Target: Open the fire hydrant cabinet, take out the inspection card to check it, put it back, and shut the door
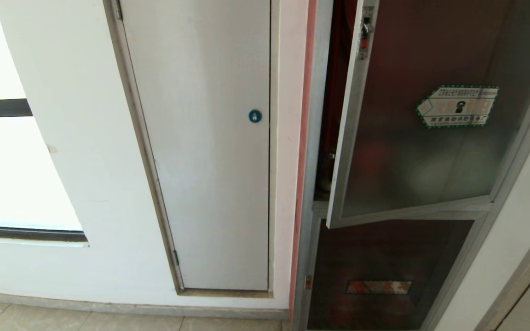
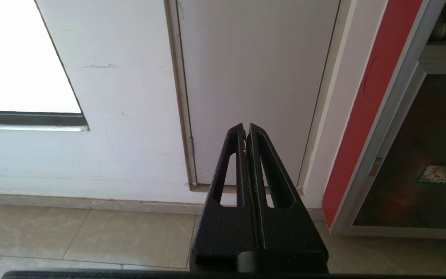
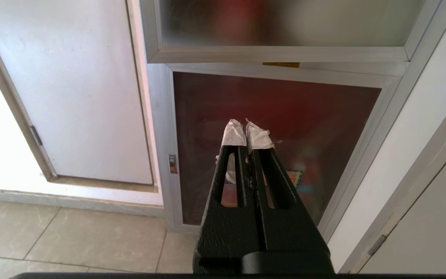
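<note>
The fire hydrant cabinet (image 1: 313,184) stood in the wall just right of a plain white panel door (image 1: 210,138) with a blue round lock (image 1: 255,116). Its upper door (image 1: 412,138), tinted glass in a silver frame, hung partly open, the latch edge swung out from the cabinet's red edge strip (image 1: 302,138). On the glass sat a green-bordered hexagonal sticker (image 1: 457,106) bearing a small telephone symbol and lines of Chinese print too small to read. A small metal latch (image 1: 365,34) showed near the top of the door's free edge.

Below the door, the cabinet's lower dark panel (image 1: 384,257) carried a reddish label (image 1: 378,287); its lettering could not be made out. Through the gap beside the door only a dark red sliver of interior showed; the inspection card could not be seen anywhere.

The left gripper (image 2: 246,128) pointed at the foot of the white panel door, fingers pressed together, holding nothing. The right gripper (image 3: 246,124), tips wrapped in white tape, faced the lower panel, likewise closed and empty.
</note>
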`<state>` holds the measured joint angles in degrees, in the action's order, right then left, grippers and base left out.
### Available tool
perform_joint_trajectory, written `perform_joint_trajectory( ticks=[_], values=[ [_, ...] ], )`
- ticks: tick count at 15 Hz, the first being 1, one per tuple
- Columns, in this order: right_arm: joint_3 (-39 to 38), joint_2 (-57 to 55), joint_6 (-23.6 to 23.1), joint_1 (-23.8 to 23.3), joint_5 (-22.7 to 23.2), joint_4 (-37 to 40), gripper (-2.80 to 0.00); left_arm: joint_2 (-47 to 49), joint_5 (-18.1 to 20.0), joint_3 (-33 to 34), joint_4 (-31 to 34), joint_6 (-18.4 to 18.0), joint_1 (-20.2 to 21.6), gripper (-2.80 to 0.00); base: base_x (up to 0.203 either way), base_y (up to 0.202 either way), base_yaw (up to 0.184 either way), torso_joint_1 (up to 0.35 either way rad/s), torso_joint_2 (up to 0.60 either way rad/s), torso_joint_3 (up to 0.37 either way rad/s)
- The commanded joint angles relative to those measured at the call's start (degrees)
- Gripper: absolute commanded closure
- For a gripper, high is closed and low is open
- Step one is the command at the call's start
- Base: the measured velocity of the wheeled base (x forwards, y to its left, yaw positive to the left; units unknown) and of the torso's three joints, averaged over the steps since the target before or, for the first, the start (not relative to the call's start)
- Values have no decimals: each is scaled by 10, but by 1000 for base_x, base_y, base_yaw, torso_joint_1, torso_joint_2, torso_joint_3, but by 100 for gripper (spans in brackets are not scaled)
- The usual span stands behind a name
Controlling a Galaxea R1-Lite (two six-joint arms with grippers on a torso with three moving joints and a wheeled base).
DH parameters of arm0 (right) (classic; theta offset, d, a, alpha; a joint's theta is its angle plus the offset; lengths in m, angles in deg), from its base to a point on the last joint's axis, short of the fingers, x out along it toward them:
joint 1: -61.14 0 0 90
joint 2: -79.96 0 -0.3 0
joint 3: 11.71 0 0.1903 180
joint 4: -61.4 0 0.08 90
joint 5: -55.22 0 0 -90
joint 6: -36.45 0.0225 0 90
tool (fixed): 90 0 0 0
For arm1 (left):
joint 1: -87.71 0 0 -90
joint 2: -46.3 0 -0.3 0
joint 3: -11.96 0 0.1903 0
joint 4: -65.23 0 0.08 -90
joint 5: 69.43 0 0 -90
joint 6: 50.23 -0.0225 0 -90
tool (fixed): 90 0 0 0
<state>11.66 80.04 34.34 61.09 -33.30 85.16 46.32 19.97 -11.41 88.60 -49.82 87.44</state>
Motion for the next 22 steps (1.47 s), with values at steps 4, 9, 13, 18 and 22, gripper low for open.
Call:
perform_joint_trajectory(
  ticks=[4,9,13,18,22],
  values=[
    [-1,-1,0,0,0,0,0,0,0,0,0,0,0,0,0,0,0,0,0,0],
    [-1,-1,0,0,0,0,0,1,0,0,0,0,0,0,0,0,0,0,0,0],
    [-1,-1,0,0,0,0,0,0,0,0,0,0,0,0,0,0,0,0,0,0],
    [-1,-1,0,0,0,0,0,0,0,0,0,-1,0,0,0,0,0,0,0,0],
    [-1,-1,0,0,0,0,0,0,0,0,0,-1,0,0,23,0,0,0,0,0]
  ],
)
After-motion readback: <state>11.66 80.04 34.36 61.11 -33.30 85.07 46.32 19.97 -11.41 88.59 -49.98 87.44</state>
